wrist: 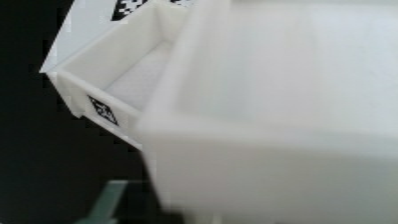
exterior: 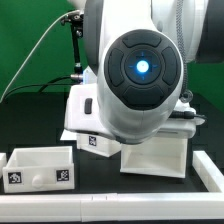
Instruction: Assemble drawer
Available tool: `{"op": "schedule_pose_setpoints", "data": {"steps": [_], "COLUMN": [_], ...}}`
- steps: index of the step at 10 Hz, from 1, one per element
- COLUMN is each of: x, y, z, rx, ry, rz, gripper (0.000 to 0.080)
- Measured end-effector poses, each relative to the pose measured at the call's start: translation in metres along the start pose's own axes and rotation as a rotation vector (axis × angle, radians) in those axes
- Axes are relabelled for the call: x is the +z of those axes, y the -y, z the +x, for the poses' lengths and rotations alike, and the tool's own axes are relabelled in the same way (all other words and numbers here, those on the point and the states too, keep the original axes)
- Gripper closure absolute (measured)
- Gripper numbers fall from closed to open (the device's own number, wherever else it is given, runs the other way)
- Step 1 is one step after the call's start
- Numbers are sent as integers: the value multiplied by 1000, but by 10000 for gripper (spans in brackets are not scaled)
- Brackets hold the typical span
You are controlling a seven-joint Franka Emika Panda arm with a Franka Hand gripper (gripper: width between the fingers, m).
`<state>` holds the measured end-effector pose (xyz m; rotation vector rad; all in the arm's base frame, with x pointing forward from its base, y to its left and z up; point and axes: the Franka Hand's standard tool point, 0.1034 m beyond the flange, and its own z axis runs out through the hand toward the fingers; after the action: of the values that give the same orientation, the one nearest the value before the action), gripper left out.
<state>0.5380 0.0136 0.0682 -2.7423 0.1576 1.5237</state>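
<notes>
Looking first at the exterior view, I have the arm [exterior: 140, 75] filling the middle of the frame, its round housing with the blue light facing the camera. It hides the end effector completely, so from here I cannot tell whether it is released or clenched. Below the arm, right of centre, the drawer casing [exterior: 155, 155] sits on the black surface [exterior: 105, 182] as a white open box. A white corner carrying a square tag [exterior: 92, 143] pokes out from under the arm on the left. I cannot tell whether it belongs to the casing or to another part. Well apart from it, at the near left, a small tray [exterior: 40, 166] stands open at the top, with a tag at each end of its front face. A white strip [exterior: 100, 207] runs along the near edge. A cable [exterior: 35, 52] slopes across the green backdrop at the far left.

In the wrist view, white plastic [wrist: 267, 130] fills nearly everything, very close and blurred. It reads as two thin-walled open boxes, tilted in the frame, with a marker [wrist: 103, 110] on the outer wall of the smaller one behind. A dull grey-green sliver [wrist: 116, 200] sits by the white wall. It may be a finger, but the end effector's state stays unreadable here too.
</notes>
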Motion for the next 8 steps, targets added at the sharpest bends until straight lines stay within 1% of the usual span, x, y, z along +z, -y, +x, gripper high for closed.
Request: {"op": "schedule_pose_setpoints", "data": {"steps": [1, 2, 3, 5, 6, 7, 8], "x": [0, 0, 0, 0, -6, -23, -39], "y": [0, 0, 0, -1, -5, -9, -8], "z": [0, 0, 0, 0, -6, -15, -28], "rx": [0, 0, 0, 1, -4, -23, -35], "ry": [0, 0, 0, 1, 11, -13, -50], "rz": [0, 0, 0, 0, 2, -6, -3], "gripper": [391, 227, 164, 152, 152, 152, 150]}}
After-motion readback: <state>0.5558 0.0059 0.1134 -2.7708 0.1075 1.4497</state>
